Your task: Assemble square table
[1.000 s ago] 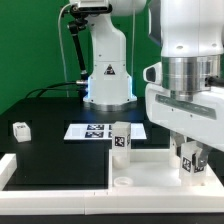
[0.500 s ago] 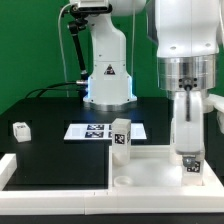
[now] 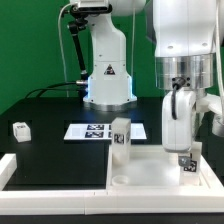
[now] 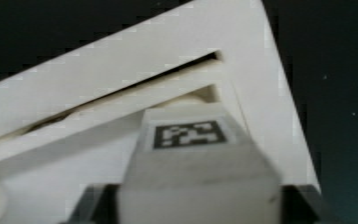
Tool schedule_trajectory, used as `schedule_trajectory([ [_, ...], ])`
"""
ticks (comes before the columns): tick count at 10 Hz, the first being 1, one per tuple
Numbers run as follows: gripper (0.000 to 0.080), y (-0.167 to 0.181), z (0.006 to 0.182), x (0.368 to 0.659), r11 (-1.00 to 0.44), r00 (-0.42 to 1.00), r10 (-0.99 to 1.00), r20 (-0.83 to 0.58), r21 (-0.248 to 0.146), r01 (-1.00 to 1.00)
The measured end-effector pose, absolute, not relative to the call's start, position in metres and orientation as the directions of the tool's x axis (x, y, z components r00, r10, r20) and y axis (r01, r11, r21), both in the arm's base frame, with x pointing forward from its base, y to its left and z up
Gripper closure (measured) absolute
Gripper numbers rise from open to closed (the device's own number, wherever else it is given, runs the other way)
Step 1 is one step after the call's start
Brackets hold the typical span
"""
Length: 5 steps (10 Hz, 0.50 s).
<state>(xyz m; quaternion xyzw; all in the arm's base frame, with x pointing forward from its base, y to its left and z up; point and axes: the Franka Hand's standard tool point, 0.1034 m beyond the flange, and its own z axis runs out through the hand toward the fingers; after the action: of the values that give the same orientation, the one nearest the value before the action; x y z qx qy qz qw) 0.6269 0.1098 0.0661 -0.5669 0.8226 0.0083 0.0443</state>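
Square table top (image 3: 150,168) | leg (image 3: 187,162) gripped by tool (image 3: 187,150), jaws part-open on it | wrist rotated since earlier frame

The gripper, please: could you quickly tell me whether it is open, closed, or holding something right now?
Gripper: closed on a white table leg, held upright over the square table top.

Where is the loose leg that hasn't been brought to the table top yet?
In the exterior view, a loose leg lies on the black table at the far left, apart from the marker board and the square top.
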Motion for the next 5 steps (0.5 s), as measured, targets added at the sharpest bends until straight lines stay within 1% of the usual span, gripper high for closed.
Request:
schedule_trajectory([
  [1,0.0332,0.1099,0.0658,0.6268,0.357,-0.353,-0.932,-0.082,-0.036,-0.933],
  [2,0.0193,0.1101,0.0656,0.6267,0.356,-0.353,-0.932,-0.082,-0.036,-0.934],
  [3,0.0162,0.1101,0.0653,0.6266,0.356,-0.352,-0.932,-0.081,-0.036,-0.934],
  [4,0.0162,0.1101,0.0653,0.6266,0.355,-0.351,-0.933,-0.081,-0.036,-0.934],
  [5,0.0152,0.1087,0.069,0.629,0.328,-0.323,-0.942,-0.087,-0.048,-0.944],
])
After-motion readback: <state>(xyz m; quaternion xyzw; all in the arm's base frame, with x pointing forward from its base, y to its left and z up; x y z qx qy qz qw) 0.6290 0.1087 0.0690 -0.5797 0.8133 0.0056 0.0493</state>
